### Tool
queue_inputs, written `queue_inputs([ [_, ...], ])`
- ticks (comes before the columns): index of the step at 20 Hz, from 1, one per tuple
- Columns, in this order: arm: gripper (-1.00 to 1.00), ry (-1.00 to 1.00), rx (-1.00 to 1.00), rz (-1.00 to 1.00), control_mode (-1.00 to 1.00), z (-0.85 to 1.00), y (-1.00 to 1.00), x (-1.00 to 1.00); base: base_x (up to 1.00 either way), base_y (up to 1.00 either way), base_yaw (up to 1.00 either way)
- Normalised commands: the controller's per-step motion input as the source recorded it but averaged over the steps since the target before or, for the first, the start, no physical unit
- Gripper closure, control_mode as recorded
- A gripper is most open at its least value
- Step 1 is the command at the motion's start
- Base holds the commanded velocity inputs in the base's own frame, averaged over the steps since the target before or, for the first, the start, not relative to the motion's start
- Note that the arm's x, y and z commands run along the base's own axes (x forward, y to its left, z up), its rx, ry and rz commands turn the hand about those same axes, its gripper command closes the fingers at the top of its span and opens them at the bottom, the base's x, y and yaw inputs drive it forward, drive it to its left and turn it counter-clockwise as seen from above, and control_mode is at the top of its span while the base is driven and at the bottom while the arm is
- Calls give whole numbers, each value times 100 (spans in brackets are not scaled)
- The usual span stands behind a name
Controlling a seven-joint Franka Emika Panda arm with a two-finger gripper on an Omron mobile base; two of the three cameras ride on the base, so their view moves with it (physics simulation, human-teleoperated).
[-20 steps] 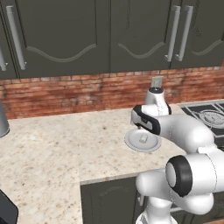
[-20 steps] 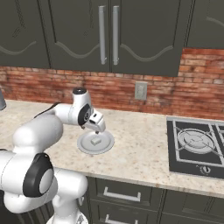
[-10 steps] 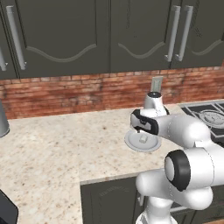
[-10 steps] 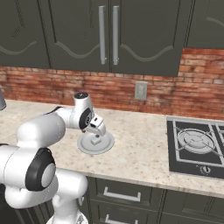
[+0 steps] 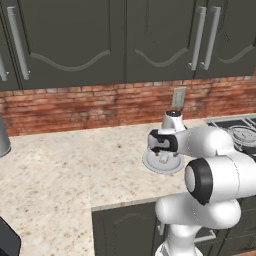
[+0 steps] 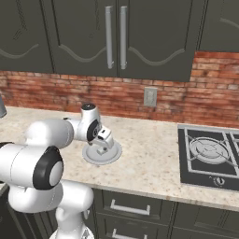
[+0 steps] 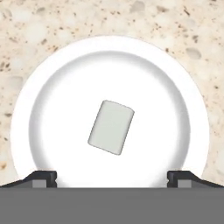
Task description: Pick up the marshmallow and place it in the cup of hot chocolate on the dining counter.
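— Surface and room?
— Beige speckled counter (image 5: 65, 165) under dark wall cabinets (image 6: 79, 37), red brick backsplash (image 5: 75, 105), stove (image 6: 210, 154) off to the right.
— And the marshmallow (image 7: 111, 127)?
— Small, pale, roughly cuboid, lying tilted at the middle of a round plate (image 7: 48, 78).
— Relative to the gripper (image 7: 112, 177)?
— Straight below, between the spread fingertips (image 7: 41, 177), untouched. Jaws wide apart, holding nothing.

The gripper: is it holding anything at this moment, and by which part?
Nothing is held. The gripper hangs open above the marshmallow, which lies free on the plate, between the jaws but untouched.
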Motion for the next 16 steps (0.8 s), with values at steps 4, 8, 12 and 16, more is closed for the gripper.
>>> queue_inputs([
  [4, -100, 7, 2, 0, -100, -18, 0, 18, 0, 0, 0],
  [8, -100, 6, 3, 0, -100, -18, 0, 23, 0, 0, 0],
  [12, -100, 6, 3, 0, -100, -18, 0, 21, 0, 0, 0],
  [16, -100, 4, 4, 0, -100, -17, -5, 16, 0, 0, 0],
])
